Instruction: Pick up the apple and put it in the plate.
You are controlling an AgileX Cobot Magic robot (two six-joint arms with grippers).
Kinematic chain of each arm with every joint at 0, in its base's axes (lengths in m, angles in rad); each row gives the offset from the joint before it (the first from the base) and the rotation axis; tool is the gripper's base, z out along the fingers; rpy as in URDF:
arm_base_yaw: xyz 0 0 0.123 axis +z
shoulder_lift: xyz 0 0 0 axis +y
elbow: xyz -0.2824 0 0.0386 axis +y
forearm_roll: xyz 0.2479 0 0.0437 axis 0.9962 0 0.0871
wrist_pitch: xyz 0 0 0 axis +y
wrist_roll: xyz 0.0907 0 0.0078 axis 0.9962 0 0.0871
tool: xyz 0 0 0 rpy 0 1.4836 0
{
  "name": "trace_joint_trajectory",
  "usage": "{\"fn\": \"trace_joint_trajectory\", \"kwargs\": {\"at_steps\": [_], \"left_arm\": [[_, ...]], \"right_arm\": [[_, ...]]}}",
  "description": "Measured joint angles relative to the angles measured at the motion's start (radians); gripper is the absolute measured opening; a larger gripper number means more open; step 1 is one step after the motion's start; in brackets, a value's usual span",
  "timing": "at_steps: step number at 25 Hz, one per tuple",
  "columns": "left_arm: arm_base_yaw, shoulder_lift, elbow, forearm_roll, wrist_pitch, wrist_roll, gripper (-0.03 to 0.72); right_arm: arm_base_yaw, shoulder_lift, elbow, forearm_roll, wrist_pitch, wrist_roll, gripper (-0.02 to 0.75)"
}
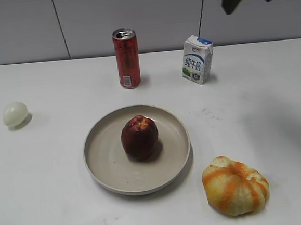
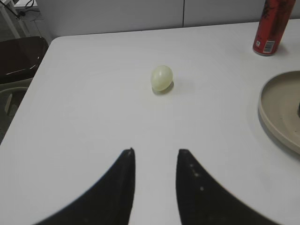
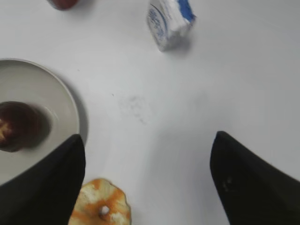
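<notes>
The dark red apple (image 1: 139, 137) stands inside the beige-grey plate (image 1: 104, 158) at the middle of the table. In the right wrist view the apple (image 3: 18, 125) lies blurred on the plate (image 3: 56, 98) at the left. My right gripper (image 3: 149, 136) is wide open and empty, high above the table to the right of the plate. Its fingers show at the top right of the exterior view (image 1: 248, 6). My left gripper (image 2: 155, 151) is open and empty over bare table. The plate's rim (image 2: 279, 112) is at its right. The apple is almost hidden in the left wrist view.
A red can (image 1: 126, 58) and a milk carton (image 1: 197, 59) stand behind the plate. A pale ball (image 1: 15, 114) lies at the far left. An orange-and-yellow lobed fruit (image 1: 235, 185) sits at the front right, below my right gripper (image 3: 101, 204). The table's left edge (image 2: 28, 93) shows.
</notes>
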Motion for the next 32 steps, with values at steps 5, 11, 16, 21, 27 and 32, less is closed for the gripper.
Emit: {"fn": "trace_joint_trajectory", "kwargs": {"at_steps": [5,11,16,21,27,32], "left_arm": [[0.0,0.0,0.0,0.0,0.0,0.0,0.239],[0.0,0.0,0.0,0.0,0.0,0.0,0.239],[0.0,0.0,0.0,0.0,0.0,0.0,0.239],[0.0,0.0,0.0,0.0,0.0,0.0,0.239],[0.0,0.0,0.0,0.0,0.0,0.0,0.239],[0.0,0.0,0.0,0.0,0.0,0.0,0.239]], "right_arm": [[-0.091,-0.195,0.27,-0.002,0.001,0.03,0.637],[-0.095,-0.514,0.587,0.022,-0.012,0.06,0.61],[-0.095,-0.808,0.796,0.028,-0.05,0.063,0.594],[-0.095,-1.102,0.949,0.028,-0.091,0.062,0.594],[-0.095,-1.408,1.107,0.028,-0.122,0.007,0.594],[-0.095,-1.523,1.226,0.045,-0.135,-0.029,0.594]]}}
